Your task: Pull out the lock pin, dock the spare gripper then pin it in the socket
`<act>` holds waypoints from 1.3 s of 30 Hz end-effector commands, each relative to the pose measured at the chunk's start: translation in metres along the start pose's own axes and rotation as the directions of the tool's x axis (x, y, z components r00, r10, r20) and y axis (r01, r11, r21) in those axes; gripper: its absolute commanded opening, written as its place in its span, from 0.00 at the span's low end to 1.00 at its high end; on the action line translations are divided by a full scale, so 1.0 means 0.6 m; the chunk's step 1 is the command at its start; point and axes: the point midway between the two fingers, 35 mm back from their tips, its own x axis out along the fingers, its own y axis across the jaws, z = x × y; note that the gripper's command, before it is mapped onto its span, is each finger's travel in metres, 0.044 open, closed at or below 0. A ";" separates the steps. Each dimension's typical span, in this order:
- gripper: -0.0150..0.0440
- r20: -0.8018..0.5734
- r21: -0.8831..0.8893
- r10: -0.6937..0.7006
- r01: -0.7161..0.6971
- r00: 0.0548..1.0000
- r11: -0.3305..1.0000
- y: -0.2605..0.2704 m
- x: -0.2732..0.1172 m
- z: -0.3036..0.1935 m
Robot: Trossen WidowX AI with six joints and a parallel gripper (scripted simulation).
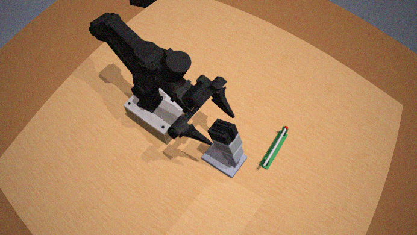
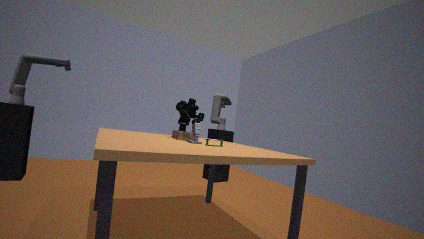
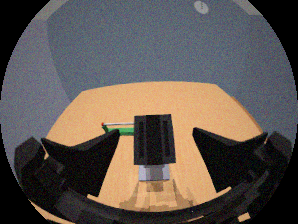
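Note:
The spare gripper (image 1: 229, 136) (image 3: 155, 145), black on top with a grey body below, stands upright on the mount (image 1: 217, 162) (image 2: 194, 142) (image 3: 154, 175), a column on a lavender-grey plate. Its spigot and the socket holes cannot be made out. The lock pin (image 1: 275, 146) (image 2: 213, 140) (image 3: 120, 124), white with a red head, lies across the green rack (image 1: 278, 149) (image 2: 214, 145) (image 3: 128, 132), outside the socket. My gripper (image 1: 222, 130) (image 3: 156, 132) is open wide and empty. Its fingers stand on either side of the spare gripper's black top, with gaps beside it in the wrist view.
My arm's base sits on a grey box (image 1: 146, 118) (image 2: 178, 135) close behind the mount. The green rack stands on the far side of the mount from that box. Two other grey arms (image 2: 44, 59) (image 2: 216, 108) stand on black pedestals beyond the table (image 2: 147, 145).

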 end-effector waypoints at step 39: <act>1.00 0.006 0.024 -0.021 0.020 1.000 0.999 -0.004 -0.073 0.096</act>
